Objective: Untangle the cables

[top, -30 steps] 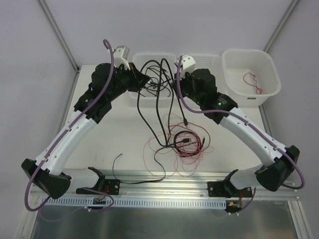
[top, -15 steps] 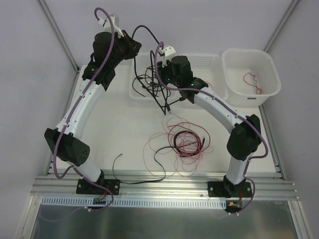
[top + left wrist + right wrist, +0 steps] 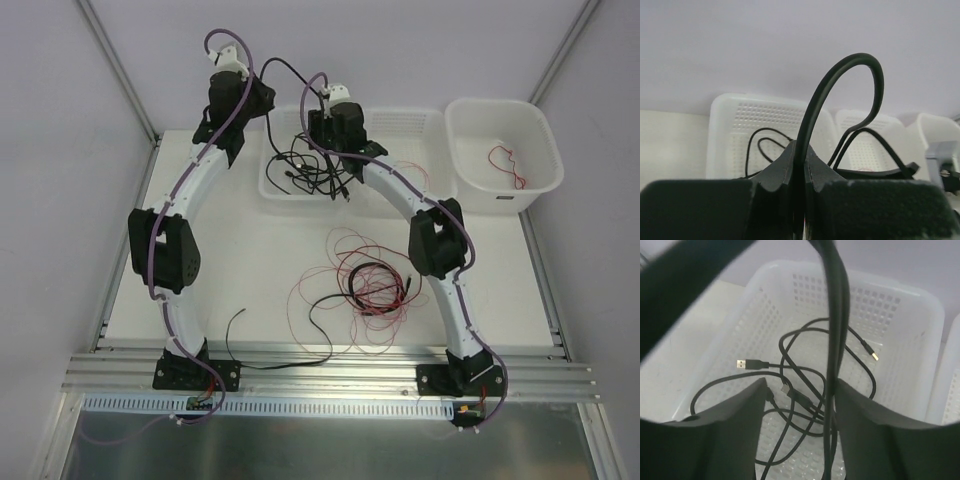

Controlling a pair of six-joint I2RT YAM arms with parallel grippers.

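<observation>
Pinching a black cable (image 3: 812, 110), left end effector (image 3: 799, 150); right end effector (image 3: 800, 390) spread over basket (image 3: 880, 300) of cables (image 3: 790, 365).

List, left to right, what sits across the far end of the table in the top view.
The left gripper pinching a black cable → basket with black cables → second perforated basket → white tub holding a red wire.

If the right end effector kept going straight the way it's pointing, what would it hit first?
Probably the black USB cables coiled in the white basket; one black strand hangs between its open fingers.
</observation>
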